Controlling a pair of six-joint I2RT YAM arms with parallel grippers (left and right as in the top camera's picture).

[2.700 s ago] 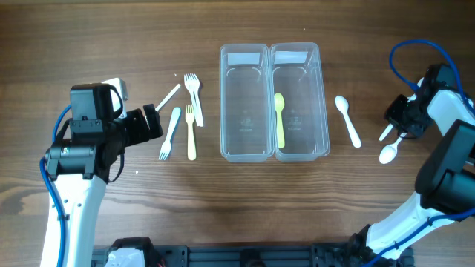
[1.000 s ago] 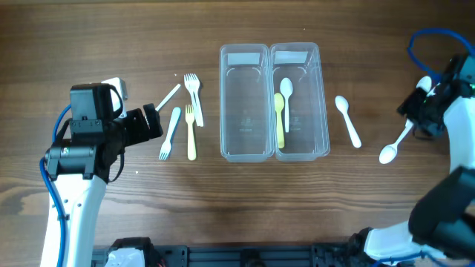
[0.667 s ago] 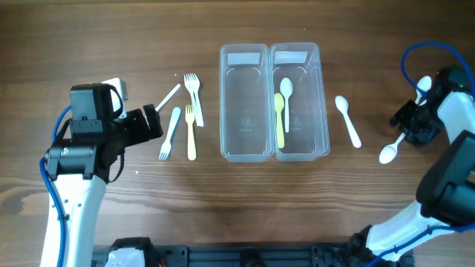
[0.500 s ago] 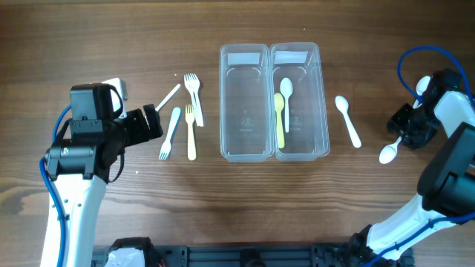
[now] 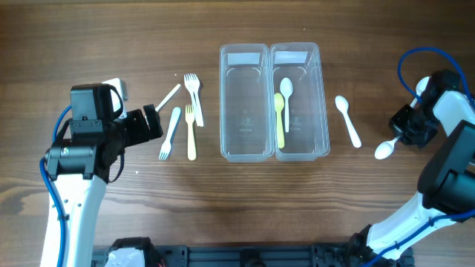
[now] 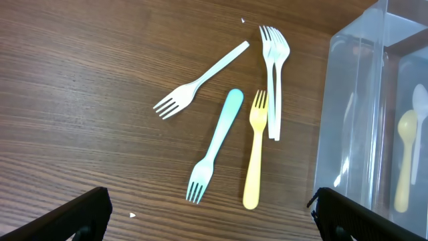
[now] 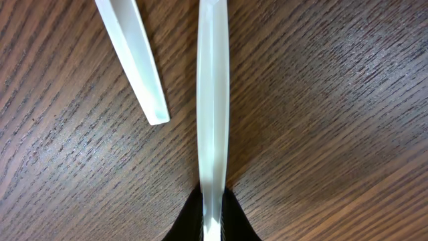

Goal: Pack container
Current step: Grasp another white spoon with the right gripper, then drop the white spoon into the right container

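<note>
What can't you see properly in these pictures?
- Right wrist view: the held white spoon shows only its handle; the bottom edge cuts off its bowl.
- Same view: a second white handle runs off the top edge.
- Overhead: the right gripper is too small and dark to show its fingertips.
- Left wrist view: the right edge cuts off the clear containers.

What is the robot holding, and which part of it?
The right hand pinches a white spoon by its handle, close to the bowl. The left hand is open and holds nothing.
</note>
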